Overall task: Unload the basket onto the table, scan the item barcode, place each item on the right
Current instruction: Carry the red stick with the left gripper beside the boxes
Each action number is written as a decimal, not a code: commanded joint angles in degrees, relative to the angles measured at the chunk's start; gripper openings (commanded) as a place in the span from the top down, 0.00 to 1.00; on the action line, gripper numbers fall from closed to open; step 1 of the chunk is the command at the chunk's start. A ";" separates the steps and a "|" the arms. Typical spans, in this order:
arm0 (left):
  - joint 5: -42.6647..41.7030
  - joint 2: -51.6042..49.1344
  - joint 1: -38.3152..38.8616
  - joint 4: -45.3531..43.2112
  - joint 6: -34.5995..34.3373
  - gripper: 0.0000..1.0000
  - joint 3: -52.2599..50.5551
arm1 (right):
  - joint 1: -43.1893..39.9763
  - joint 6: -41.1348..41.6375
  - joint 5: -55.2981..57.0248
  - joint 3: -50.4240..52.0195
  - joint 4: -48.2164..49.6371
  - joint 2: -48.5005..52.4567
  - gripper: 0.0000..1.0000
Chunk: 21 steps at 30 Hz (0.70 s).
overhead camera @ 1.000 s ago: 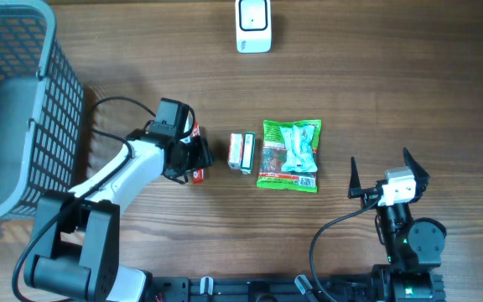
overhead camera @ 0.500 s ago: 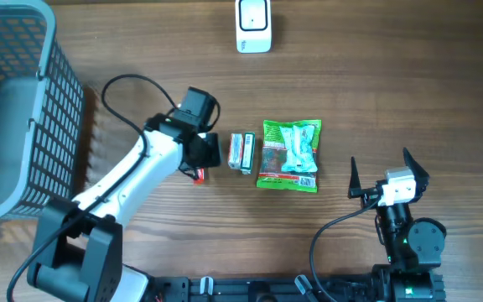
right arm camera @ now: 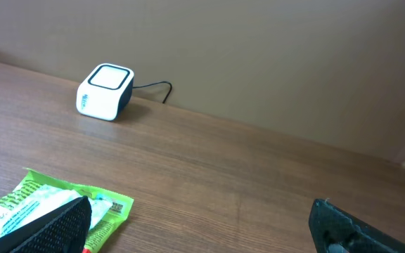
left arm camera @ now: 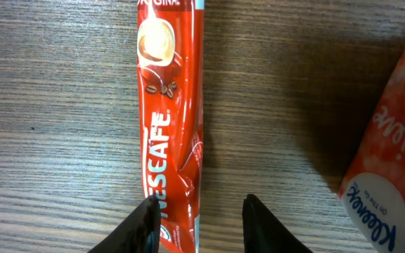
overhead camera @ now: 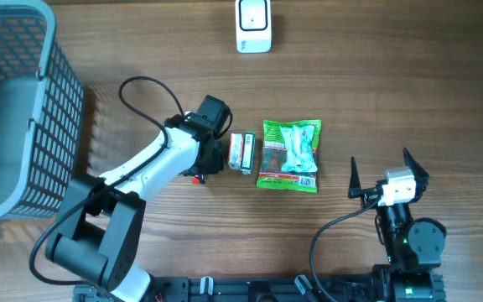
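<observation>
Coffee stick (left arm camera: 171,119) lies flat on the table (left arm camera: 62,105), near the tissue pack (left arm camera: 392,154) but not touching it. L gripper (left arm camera: 200,202) hangs over the stick's low end. Its jaws are part way apart, one finger over the stick's edge, bare wood in the gap. Not pinching it. R gripper (overhead camera: 381,168) sits far off, jaws spread wide, empty. Stick looks light, thin, soft & crinkly, prob. slippery. Best pinch it across the narrow way, near the middle, so it won't flop.
</observation>
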State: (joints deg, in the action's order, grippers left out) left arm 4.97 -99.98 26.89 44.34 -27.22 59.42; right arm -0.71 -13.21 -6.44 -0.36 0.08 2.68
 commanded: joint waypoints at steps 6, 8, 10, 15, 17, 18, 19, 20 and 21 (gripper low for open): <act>1.57 -0.66 0.33 -3.15 -1.79 0.69 -3.76 | -0.22 -0.28 -0.87 0.04 0.31 -0.24 0.00; 1.57 -0.66 0.33 -3.17 -1.79 0.72 -3.93 | -0.22 -0.28 -0.87 0.04 0.31 -0.24 0.00; 1.57 -0.66 0.33 -3.19 -1.79 0.74 -3.93 | -0.22 -0.28 -0.87 0.04 0.31 -0.26 0.00; 1.57 -0.66 0.33 -3.17 -1.79 0.82 -4.09 | -0.22 -0.31 -0.87 0.04 0.31 -0.26 0.00; 1.57 -0.66 0.33 -3.17 -1.79 0.83 -4.09 | -0.22 -0.28 -0.87 0.04 0.31 -0.24 0.00; 1.57 -0.66 0.33 -3.17 -1.79 0.85 -4.09 | -0.22 -0.28 -0.87 0.04 0.31 -0.24 0.00; 1.57 -0.66 0.33 -3.15 -1.79 0.91 -4.09 | -0.22 -0.31 -0.87 0.04 0.31 -0.24 0.00; 1.57 -0.66 0.33 -3.15 -1.77 0.96 -4.09 | -0.22 -0.28 -0.87 0.04 0.31 -0.24 0.00; 1.57 -0.63 0.31 -3.15 -1.73 0.96 -4.07 | -0.22 -0.28 -0.87 0.04 0.31 -0.24 0.00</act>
State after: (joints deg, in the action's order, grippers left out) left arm 6.39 -99.96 26.92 41.30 -28.73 56.29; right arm -0.71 -13.21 -6.44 -0.36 0.08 2.68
